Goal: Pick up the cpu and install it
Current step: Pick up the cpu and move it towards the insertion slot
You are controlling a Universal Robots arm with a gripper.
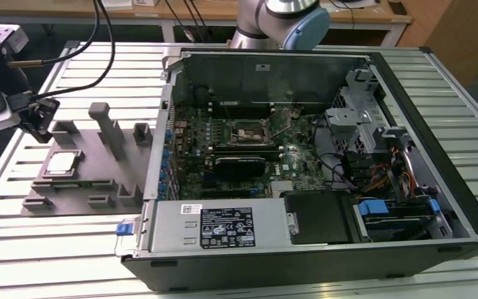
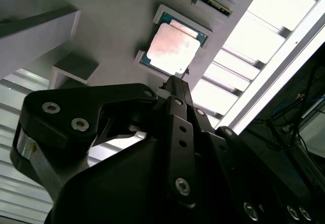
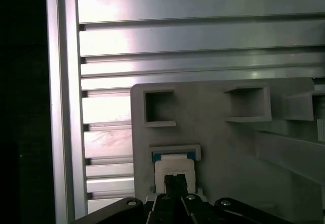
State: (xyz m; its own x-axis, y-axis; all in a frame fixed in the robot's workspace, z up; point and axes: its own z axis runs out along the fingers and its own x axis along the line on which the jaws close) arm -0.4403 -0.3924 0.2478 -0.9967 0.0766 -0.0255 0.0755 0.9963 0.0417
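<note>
The cpu point(image 1: 60, 164) lies flat in a pocket of the grey fixture tray point(image 1: 89, 187), at the exterior view's left beside the open computer case. Its shiny metal top also shows in both wrist views point(image 2: 172, 49) point(image 3: 174, 165). My gripper point(image 1: 42, 128) hangs above the tray, a little behind the cpu and apart from it, with nothing in it. In both wrist views the gripper's tip point(image 2: 175, 82) point(image 3: 175, 181) points at the cpu's near edge. The motherboard socket point(image 1: 251, 132) sits in the middle of the board inside the case.
The tray carries upright posts point(image 1: 102, 124) and several small empty pockets point(image 3: 158, 108). The case wall point(image 1: 168, 124) rises right of the tray. Inside the case are a drive cage point(image 1: 351, 118), cables point(image 1: 372, 174) and the power supply point(image 1: 222, 227). The slatted aluminium table point(image 1: 56, 249) ends at the left.
</note>
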